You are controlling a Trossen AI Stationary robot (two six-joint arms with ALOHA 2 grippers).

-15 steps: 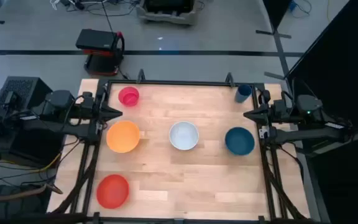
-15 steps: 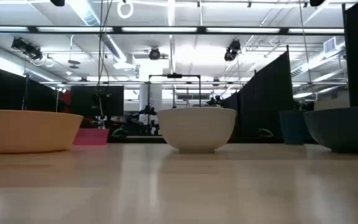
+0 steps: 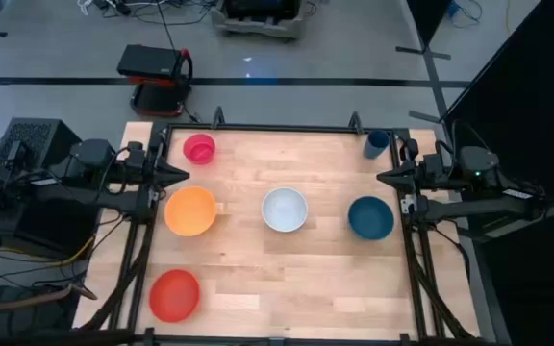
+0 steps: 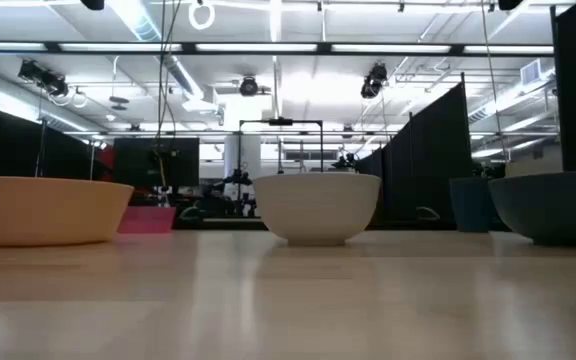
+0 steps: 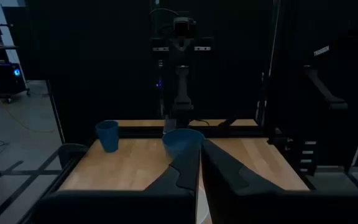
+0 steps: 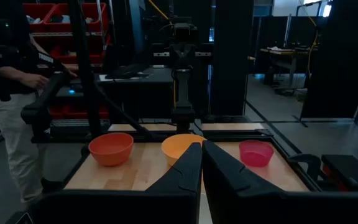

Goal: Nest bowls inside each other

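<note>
Left gripper [image 3: 179, 174] parked at table's left edge, fingers together, empty. Wood-plank table [image 3: 287, 279], pale, matte. Red bowl [image 3: 174, 294] at near-left corner; orange bowl [image 3: 190, 210] just beside left gripper; small pink bowl [image 3: 199, 148] at far-left corner. White bowl [image 3: 285, 209] centre; teal bowl [image 3: 370, 217] right. All round, smooth plastic, upright, mouths up, well apart, none nested. Dark blue cup [image 3: 376, 143] at far-right corner, narrow, upright. Right gripper [image 3: 385, 178] at right edge, fingers together, empty. No readable writing on the bowls
</note>
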